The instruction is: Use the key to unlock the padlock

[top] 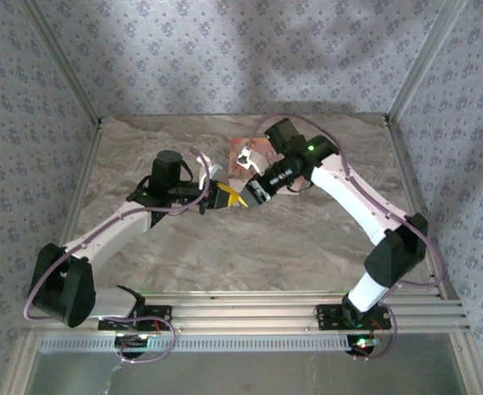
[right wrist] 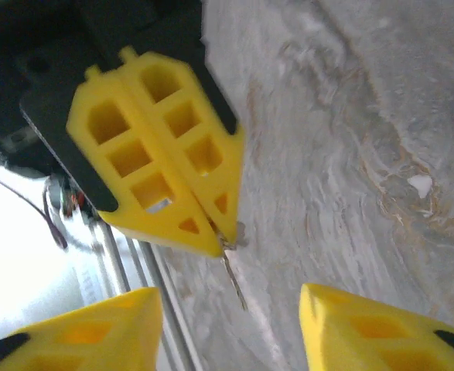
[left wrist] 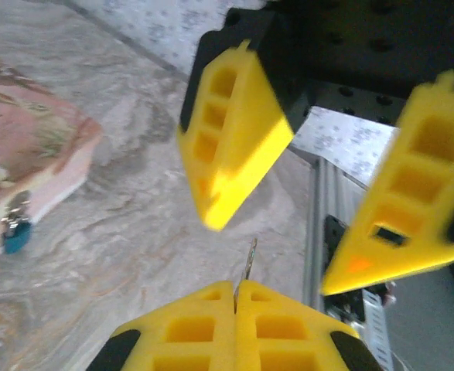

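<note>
The key [left wrist: 249,261] is a thin metal blade sticking out from between the yellow fingertips of my left gripper [left wrist: 235,286], which is shut on it. In the right wrist view the key [right wrist: 233,280] hangs from those shut fingers [right wrist: 172,193], and my right gripper [right wrist: 228,292] stands open around its tip without touching it. From above, both grippers meet nose to nose, left [top: 223,196] and right [top: 246,195]. The tiny blue padlock [left wrist: 15,234] hangs on the front of the pink floral box [left wrist: 33,147], right of where the grippers meet.
The pink floral box [top: 243,156] sits on the marble-patterned table [top: 307,239] just behind the grippers. An aluminium rail [top: 290,317] runs along the near edge. Patterned walls close in the back and both sides.
</note>
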You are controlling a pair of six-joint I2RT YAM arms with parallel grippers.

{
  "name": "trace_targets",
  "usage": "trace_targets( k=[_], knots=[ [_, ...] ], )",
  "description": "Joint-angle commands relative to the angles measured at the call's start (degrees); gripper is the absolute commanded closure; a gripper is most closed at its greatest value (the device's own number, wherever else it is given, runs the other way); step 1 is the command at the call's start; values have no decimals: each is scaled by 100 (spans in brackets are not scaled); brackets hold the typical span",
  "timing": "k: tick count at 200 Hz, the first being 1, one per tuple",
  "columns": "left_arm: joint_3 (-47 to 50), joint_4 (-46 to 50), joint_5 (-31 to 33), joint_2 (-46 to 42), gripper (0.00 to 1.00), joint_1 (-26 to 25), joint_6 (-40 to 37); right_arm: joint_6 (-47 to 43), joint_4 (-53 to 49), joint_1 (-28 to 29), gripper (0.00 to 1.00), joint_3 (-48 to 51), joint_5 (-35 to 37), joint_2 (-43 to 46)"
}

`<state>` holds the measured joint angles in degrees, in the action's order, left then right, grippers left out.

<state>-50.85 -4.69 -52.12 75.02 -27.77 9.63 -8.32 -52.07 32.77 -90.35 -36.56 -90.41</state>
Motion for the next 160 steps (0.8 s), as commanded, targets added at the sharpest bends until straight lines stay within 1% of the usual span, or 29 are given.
trace_targets(
  k=[1,14,25,39,64,84,106,160],
  knots=[
    [163,-229,971,-331,100,-18,603,1149,1619,-477,40,614,-305,713],
    [362,-621,1192,-473,100,-18,1059,1999,2805,-851,37,1227,-448,1079],
    [531,-966,1243,-561,100,-14,1449,2757,3661,-1067,35,1686,-541,1285],
    [627,-1324,1224,-612,100,-17,1817,3289,4236,-1140,35,1963,-632,1382],
    [548,-1441,1272,-580,100,-27,2193,3536,4339,-888,35,1984,-621,1261],
    [531,-1723,1232,-521,100,-60,2446,3749,4548,-652,36,2033,-557,1114],
    [442,-1897,1134,-411,100,-103,2667,3947,4719,-430,38,2034,-536,894],
    [436,-2045,1150,-452,100,-149,2852,4031,4738,-307,44,2021,-580,676]
  ],
)
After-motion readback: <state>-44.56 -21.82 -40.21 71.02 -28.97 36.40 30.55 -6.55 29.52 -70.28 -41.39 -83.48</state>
